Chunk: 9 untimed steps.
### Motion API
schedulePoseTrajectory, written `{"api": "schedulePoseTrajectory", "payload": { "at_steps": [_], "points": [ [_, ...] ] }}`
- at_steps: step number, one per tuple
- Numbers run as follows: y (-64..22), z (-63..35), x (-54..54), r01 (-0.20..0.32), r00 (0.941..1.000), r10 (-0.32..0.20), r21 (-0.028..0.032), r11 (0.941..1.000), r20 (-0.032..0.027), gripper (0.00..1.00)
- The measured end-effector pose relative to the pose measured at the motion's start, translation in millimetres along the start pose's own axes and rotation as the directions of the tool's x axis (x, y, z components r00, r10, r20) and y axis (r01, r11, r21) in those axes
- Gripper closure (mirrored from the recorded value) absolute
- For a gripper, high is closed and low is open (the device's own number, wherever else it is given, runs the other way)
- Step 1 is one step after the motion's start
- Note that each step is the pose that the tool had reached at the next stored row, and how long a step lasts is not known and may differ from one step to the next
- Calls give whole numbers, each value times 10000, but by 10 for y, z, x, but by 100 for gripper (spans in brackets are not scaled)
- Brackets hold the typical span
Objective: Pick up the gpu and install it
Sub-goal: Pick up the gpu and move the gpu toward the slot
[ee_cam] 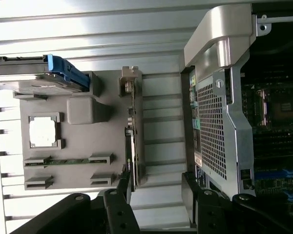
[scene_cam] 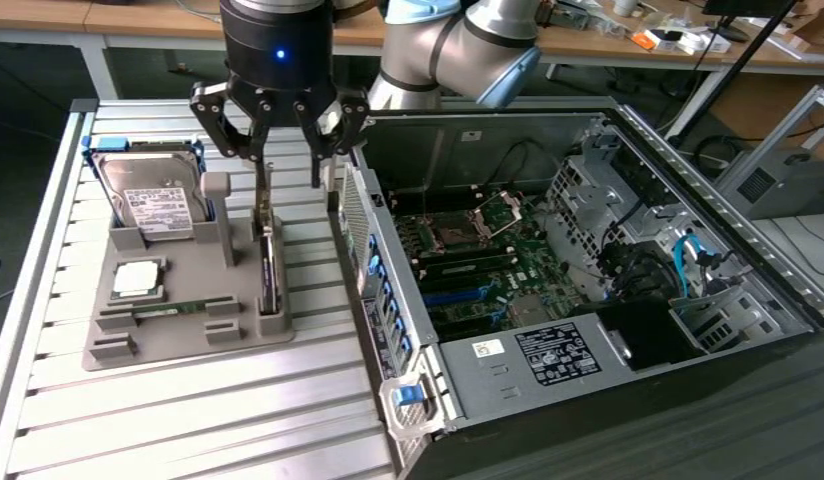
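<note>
1. The gpu (scene_cam: 267, 250) (ee_cam: 135, 131) stands on edge in its grey holder (scene_cam: 185, 335), just beside the open computer case (scene_cam: 586, 250).
2. The claw (scene_cam: 285, 165) (ee_cam: 156, 187) hangs above it, spread wide and holding nothing.
3. I'd say this is the pick-up step. A grip calls for fingers astride the thin board, clear of the case wall.

Spread fingers (scene_cam: 256, 140) hover over the gpu (scene_cam: 268, 262) upright in the grey holder (scene_cam: 185, 345).
</note>
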<state>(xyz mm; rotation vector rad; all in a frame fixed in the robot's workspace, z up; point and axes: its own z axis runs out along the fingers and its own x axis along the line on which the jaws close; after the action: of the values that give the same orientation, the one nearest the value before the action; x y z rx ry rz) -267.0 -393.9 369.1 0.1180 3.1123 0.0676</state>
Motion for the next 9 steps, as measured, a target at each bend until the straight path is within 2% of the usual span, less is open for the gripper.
{"api": "schedulePoseTrajectory", "payload": {
  "at_steps": [9],
  "points": [
    [8,53,30,0,10000,0,-1,10000,0,46]
  ]
}}
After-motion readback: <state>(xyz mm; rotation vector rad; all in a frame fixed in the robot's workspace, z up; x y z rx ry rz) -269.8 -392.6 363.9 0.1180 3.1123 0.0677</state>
